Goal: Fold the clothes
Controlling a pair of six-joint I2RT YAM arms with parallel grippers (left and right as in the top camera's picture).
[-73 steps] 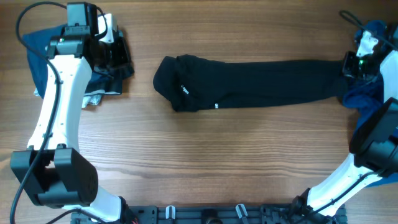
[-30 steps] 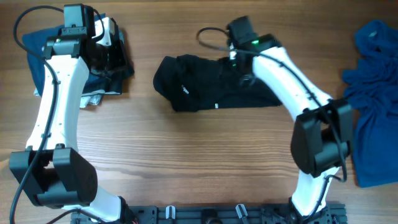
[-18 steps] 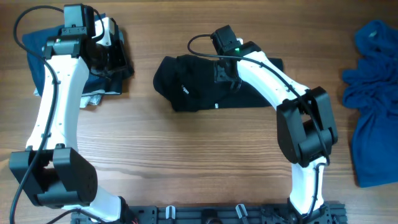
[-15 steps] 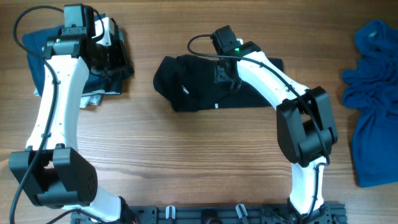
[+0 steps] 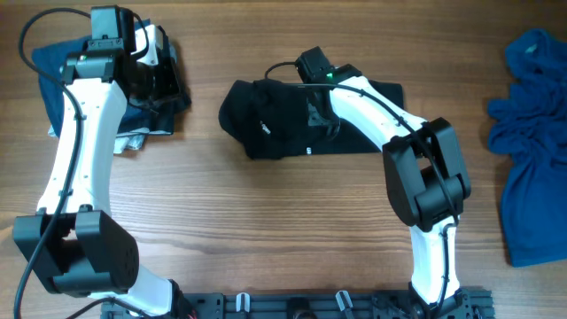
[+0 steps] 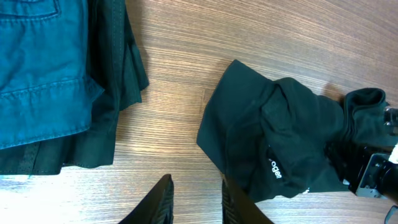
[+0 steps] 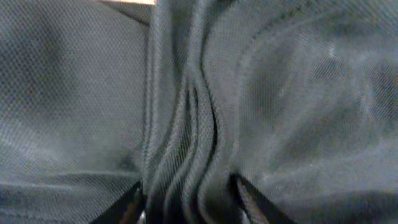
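Black soft-fabric polo shirt [image 5: 266, 128], with small white lettering on it, lies as a compact, doubled-over band near the middle of the wooden table [image 5: 266, 230], closer to its far edge. The right gripper [image 5: 317, 111] is pressed down onto the shirt's middle. In the wrist view its fingers [image 7: 255, 205] flank a ridge of gathered pleats and pinch it. The left gripper [image 6: 196, 202] hangs over the far left corner beside a stack of dark and blue garments [image 5: 44, 62], its fingers narrowly parted with nothing between them. A crumpled heap of blue cloth [image 5: 532, 151] lies at the right edge. The step in hand looks like folding the shirt end over end, and it seems well advanced. Next, the right arm would need to lay the pinched layer flat and let go without dragging the bundle askew.
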